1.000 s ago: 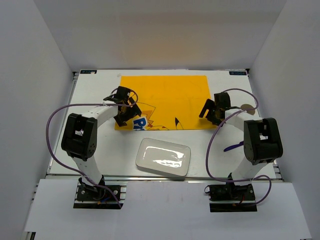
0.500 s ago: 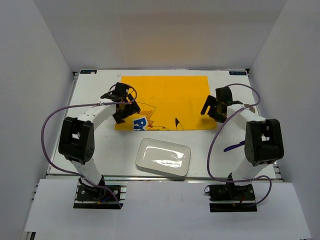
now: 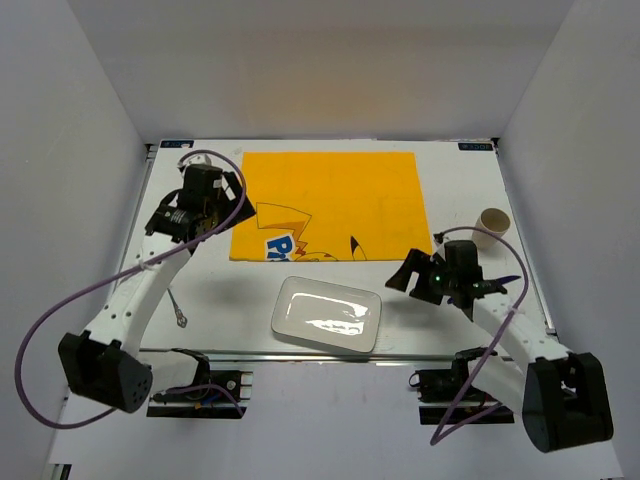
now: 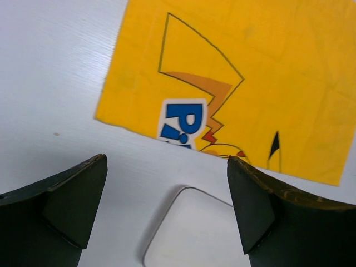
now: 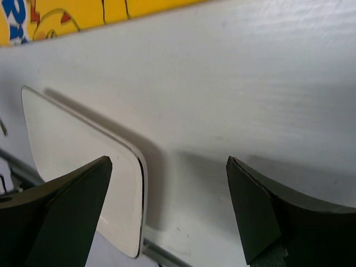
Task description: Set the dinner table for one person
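Nearest the arm bases ran the metal rail of the dinner table (image 3: 235,300), a white tabletop that filled the floor of the walled enclosure. Its long axis lay left to right across the top view, with its shorter sides running away from the arms toward the back wall. It lay flat and carried everything else.

Just beyond the near rail, a little right of centre, a white rectangular plate (image 3: 326,313) lay flat, its long side roughly parallel to the table's but slightly skewed. To its right the right gripper (image 3: 404,279) hung low over bare tabletop, fingers aimed left toward the plate's short end. In the right wrist view (image 5: 168,164) its jaws stood wide apart with nothing between them, and the plate's rounded corner (image 5: 78,167) and the white surface (image 5: 250,100) showed through the gap.

On the left side, level with the plate, lay a thin small utensil (image 3: 178,308), too small to tell what kind.

Farther back a yellow cartoon-printed mat (image 3: 340,200) lay spread flat on the middle of the table, with a strip of bare white between its near edge and the plate. The left gripper (image 3: 222,205) hovered by the mat's left edge. Its wrist view (image 4: 167,164) showed the jaws apart and empty, framing the mat's near left corner (image 4: 250,72), the table (image 4: 55,83) and a corner of the plate (image 4: 194,233).

Right of the mat, apart from it, stood a small tan cup (image 3: 493,220).
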You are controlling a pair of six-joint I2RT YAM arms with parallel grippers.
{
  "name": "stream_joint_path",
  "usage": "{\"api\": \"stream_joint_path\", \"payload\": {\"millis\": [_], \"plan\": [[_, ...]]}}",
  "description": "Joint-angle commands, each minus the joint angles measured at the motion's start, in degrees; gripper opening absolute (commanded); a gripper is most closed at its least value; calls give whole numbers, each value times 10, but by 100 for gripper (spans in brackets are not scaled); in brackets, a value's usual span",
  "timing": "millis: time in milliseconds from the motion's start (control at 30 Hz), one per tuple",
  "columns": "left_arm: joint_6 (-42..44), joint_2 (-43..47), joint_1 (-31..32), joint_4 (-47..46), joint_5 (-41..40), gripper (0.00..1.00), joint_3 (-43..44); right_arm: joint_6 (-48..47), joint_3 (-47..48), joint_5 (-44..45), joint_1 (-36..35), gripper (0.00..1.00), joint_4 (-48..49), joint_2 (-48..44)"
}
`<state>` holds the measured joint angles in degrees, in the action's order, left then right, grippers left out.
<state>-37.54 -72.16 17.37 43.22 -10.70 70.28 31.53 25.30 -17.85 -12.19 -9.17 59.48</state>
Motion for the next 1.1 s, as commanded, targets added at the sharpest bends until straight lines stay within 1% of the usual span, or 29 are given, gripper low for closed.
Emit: {"api": "stream_joint_path", "payload": {"millis": [0,33,133,167,233,267,300,333,367,400,467,567,733,800,933,1033,1067], "plan": [[54,37,-2,48,-53,98,-36,12,-20,-82,-9,89,22,-57],[61,44,-2,53,-56,98,-39,12,-23,-92,-12,89,7,-81],[82,80,-2,56,-57,98,-60,16,-40,-117,-25,89,-11,-112],[84,107,-2,53,-64,98,-68,18,-49,-117,-27,89,-9,-118],[84,138,-2,31,-91,98,-107,26,-95,-114,-36,89,28,-126],[86,168,-2,20,-95,98,-123,31,-110,-114,-38,88,42,-123],[91,180,-7,10,-95,98,-146,35,-137,-123,-42,87,58,-101],[91,188,-8,6,-95,98,-147,39,-147,-130,-46,83,73,-85],[88,193,-8,10,-95,98,-144,44,-156,-139,-53,80,108,-70],[86,200,-8,10,-98,98,-142,47,-170,-145,-60,78,122,-44],[87,207,-8,6,-105,98,-145,56,-180,-141,-74,75,146,-31],[88,210,-8,7,-102,98,-147,62,-183,-122,-92,71,151,-23],[89,207,-8,8,-95,98,-145,70,-169,-83,-121,59,164,6],[89,211,-8,7,-95,98,-146,76,-164,-69,-129,54,181,39],[91,223,-8,4,-97,98,-150,95,-167,-47,-143,51,229,101],[92,229,-8,5,-100,98,-151,108,-177,-26,-143,41,258,133],[91,229,-8,5,-100,98,-152,110,-177,-18,-144,32,260,142]]}}
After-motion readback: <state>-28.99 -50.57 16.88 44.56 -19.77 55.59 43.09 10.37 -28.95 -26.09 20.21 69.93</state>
